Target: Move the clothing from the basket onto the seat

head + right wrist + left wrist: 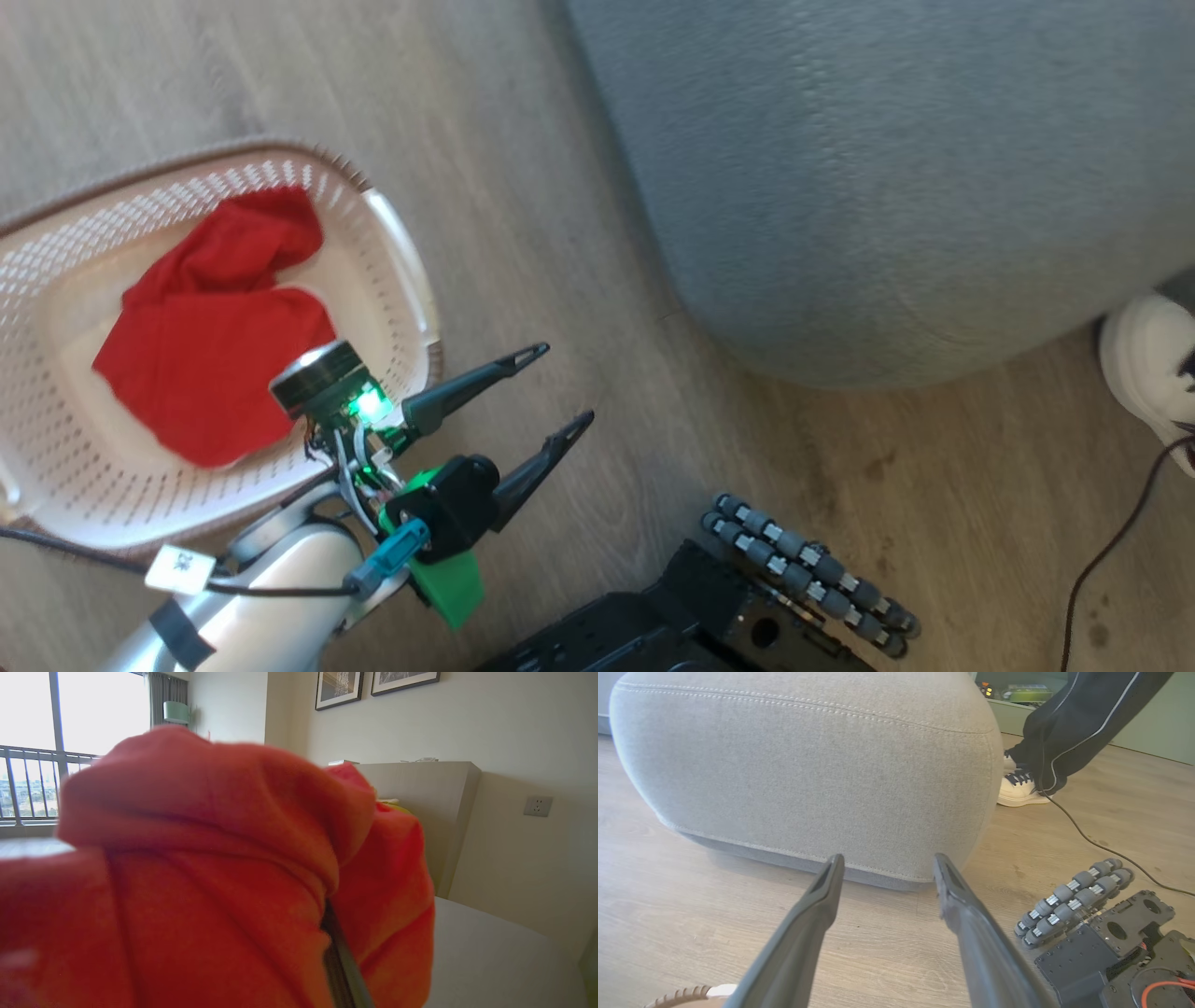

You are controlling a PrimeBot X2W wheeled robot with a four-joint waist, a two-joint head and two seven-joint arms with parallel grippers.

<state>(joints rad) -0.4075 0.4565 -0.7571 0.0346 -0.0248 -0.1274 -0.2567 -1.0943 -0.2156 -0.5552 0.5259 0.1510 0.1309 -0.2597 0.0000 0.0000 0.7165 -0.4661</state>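
A red garment (210,345) lies crumpled in the cream perforated basket (403,266) on the floor at the left. My left gripper (568,383) hangs open and empty just past the basket's right rim, its fingers pointing toward the grey seat (887,177). In the left wrist view this gripper (889,858) faces the seat's side (808,774), and a bit of the basket rim (684,994) shows at the bottom. In the right wrist view, my right gripper (334,938) is shut on a second red garment (210,858). That garment is bunched over the fingers and held above the seat's pale top (495,952).
A person stands by the seat's far corner, with a white shoe (1153,364) and a dark trouser leg (1073,723). A thin cable (1087,835) runs across the wooden floor. My base and its roller wheels (808,574) sit at the bottom.
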